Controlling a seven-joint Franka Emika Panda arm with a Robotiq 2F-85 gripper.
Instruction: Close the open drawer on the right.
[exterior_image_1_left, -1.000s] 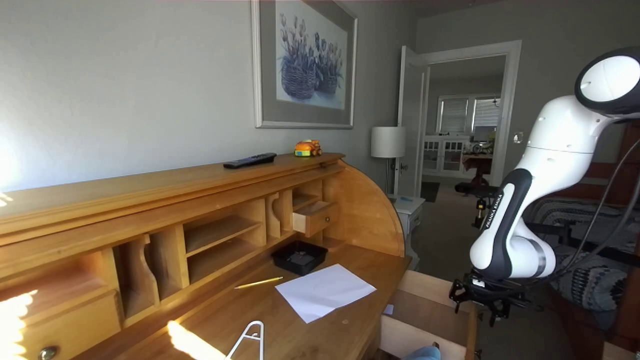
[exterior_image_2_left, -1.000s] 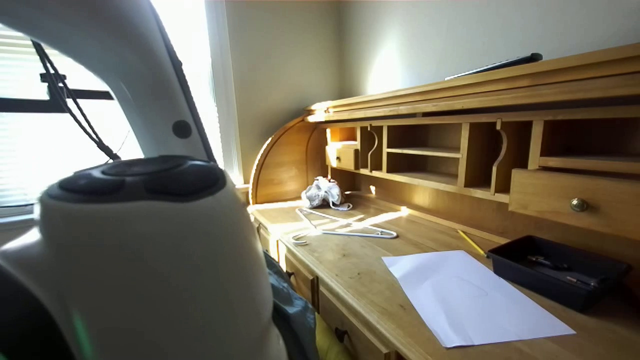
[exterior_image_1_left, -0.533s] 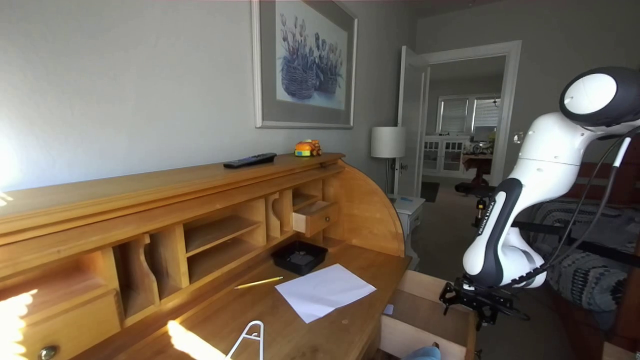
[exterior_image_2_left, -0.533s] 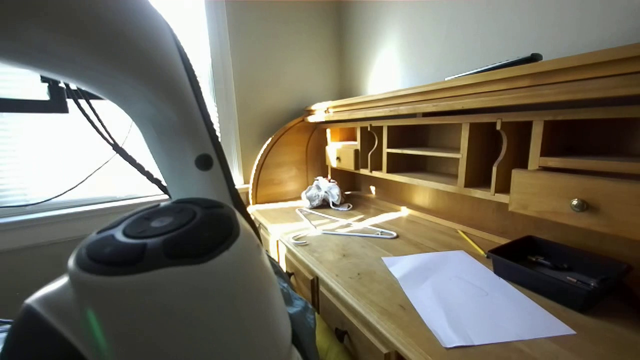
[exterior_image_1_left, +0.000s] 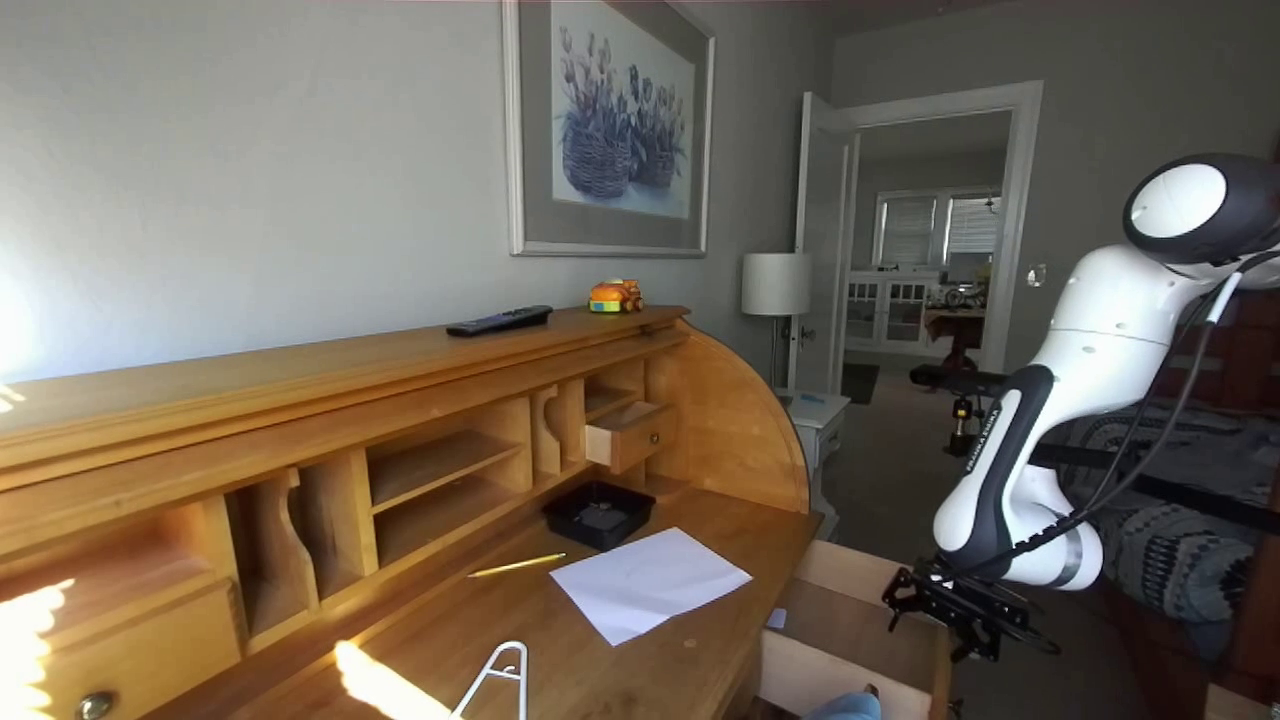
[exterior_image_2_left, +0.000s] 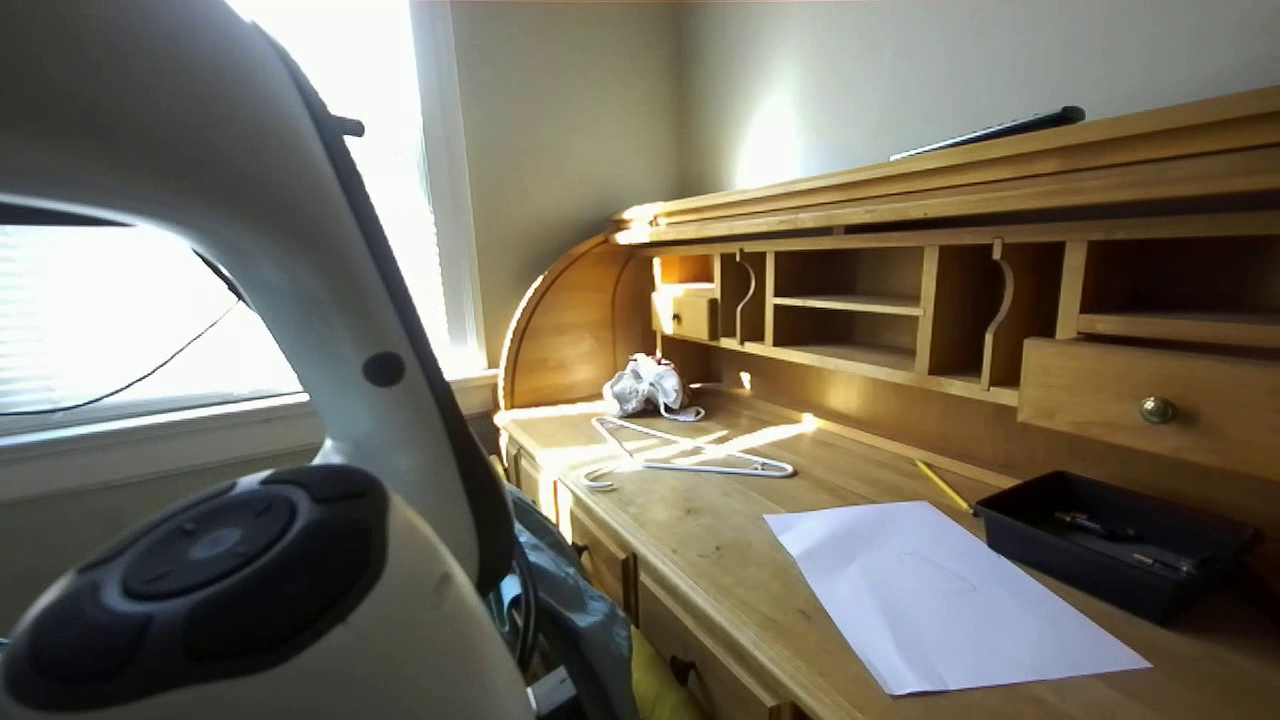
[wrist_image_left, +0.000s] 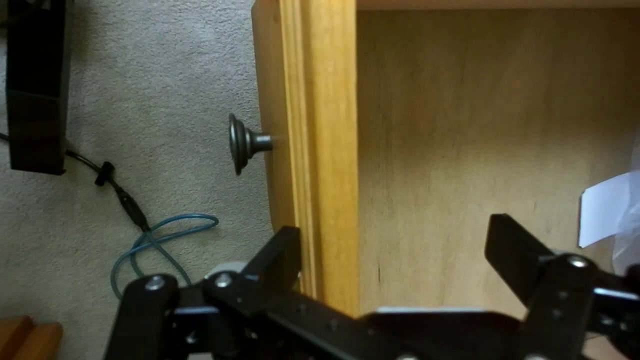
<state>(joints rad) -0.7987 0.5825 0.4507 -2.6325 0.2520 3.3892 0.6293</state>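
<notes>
The pale tan drawer (exterior_image_1_left: 810, 665) stands pulled out at the desk's right end in an exterior view. In the wrist view its front panel's top edge (wrist_image_left: 332, 150) runs up the middle, with a dark round knob (wrist_image_left: 245, 142) on the outer face. My gripper (exterior_image_1_left: 928, 640) is over the drawer's front end. In the wrist view my gripper (wrist_image_left: 395, 227) is open and empty, one finger at the outer side of the front panel, the other above the drawer's inside. I cannot tell whether a finger touches the panel. Drawer and gripper are out of view in an exterior view.
The desk top (exterior_image_1_left: 740, 520) holds a paper sheet (exterior_image_1_left: 655, 585), a black tray (exterior_image_1_left: 600, 515), a pencil (exterior_image_1_left: 518, 566) and a white hanger (exterior_image_2_left: 700, 465). White paper (wrist_image_left: 602, 210) lies inside the drawer. A blue cable (wrist_image_left: 150, 240) lies on the carpet beside it.
The arm has come down and its wrist has turned. The gripper first moved toward the desk, then slightly back, and is now lower over the drawer front. The drawer has not moved.
</notes>
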